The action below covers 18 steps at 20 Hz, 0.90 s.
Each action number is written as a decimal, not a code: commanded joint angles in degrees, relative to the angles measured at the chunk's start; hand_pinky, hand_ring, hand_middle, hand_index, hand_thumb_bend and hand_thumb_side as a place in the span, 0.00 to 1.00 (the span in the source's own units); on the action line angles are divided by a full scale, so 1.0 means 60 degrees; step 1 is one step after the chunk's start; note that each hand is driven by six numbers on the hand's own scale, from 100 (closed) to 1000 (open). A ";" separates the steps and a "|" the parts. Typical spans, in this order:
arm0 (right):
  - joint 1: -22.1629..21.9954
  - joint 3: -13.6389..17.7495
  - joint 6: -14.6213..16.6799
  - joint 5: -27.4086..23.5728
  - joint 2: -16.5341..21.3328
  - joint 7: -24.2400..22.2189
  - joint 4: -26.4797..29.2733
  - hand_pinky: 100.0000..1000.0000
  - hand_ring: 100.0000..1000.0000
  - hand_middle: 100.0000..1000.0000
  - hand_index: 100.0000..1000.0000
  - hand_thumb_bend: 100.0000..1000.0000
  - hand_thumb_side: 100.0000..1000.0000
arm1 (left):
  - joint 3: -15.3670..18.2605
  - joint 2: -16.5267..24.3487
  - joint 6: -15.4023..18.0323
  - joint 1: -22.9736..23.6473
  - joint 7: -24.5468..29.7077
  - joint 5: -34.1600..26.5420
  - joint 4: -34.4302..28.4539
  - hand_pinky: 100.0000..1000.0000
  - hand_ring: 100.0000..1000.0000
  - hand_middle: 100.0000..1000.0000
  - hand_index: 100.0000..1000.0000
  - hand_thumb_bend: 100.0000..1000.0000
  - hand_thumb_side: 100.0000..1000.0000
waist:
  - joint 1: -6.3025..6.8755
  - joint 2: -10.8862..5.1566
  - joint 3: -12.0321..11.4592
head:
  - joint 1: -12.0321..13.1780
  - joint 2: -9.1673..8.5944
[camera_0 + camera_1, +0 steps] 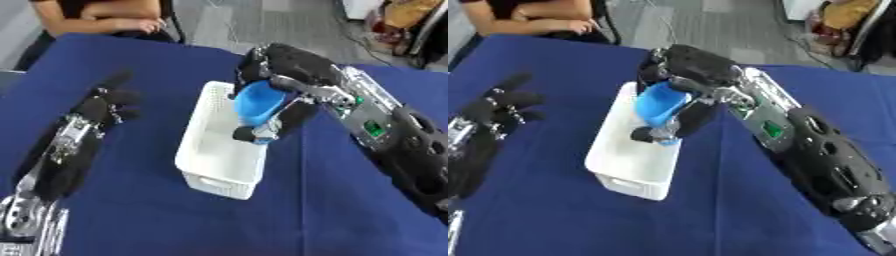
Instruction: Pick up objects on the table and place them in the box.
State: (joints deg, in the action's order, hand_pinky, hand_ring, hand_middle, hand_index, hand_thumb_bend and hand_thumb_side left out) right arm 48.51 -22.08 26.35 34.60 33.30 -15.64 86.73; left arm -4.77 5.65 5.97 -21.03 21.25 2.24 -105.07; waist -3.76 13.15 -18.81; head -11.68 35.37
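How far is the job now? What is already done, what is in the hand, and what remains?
Done: the blue cup is already picked up from the table. In hand: the right hand has its fingers curled round the cup and holds it over the white box. Left: the cup is not yet released into the box. The box floor that shows looks bare. The left hand is held open above the blue cloth, holding nothing.

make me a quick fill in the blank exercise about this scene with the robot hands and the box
1. The right robot hand holds a small round plastic cup coloured ____.
2. The cup hangs above the white rectangular plastic ____.
3. The left robot hand holds ____.
4. The cloth covering the table is dark ____.

Missing words: blue; box; nothing; blue
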 commanded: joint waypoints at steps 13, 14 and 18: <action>-0.0016 0.0257 -0.0119 -0.0017 0.0251 0.0873 0.0013 1.00 1.00 1.00 1.00 1.00 0.83 | -0.0065 0.0073 0.0005 -0.0202 0.0078 0.0003 -0.0116 0.79 0.86 1.00 0.78 0.00 1.00 | 0.0001 -0.0186 0.0070 | -0.0048 -0.0257; -0.0031 0.0265 -0.0137 -0.0064 0.0262 0.0966 0.0020 1.00 1.00 1.00 1.00 1.00 0.84 | -0.0071 0.0075 0.0006 -0.0200 0.0085 0.0002 -0.0115 0.79 0.86 1.00 0.78 0.00 1.00 | 0.0006 -0.0188 0.0084 | -0.0046 -0.0266; -0.0083 0.0260 -0.0182 -0.0066 0.0295 0.1177 0.0013 1.00 1.00 1.00 1.00 1.00 0.84 | -0.0084 0.0083 0.0013 -0.0201 0.0105 0.0003 -0.0113 0.79 0.86 1.00 0.78 0.00 1.00 | 0.0023 -0.0182 0.0123 | -0.0042 -0.0276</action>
State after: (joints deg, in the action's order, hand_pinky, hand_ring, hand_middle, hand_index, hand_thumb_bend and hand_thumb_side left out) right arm 47.63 -21.49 25.34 34.41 33.72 -9.17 85.84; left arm -5.13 5.65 6.00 -21.48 21.75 2.34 -104.94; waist -4.00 13.31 -18.11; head -11.92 34.56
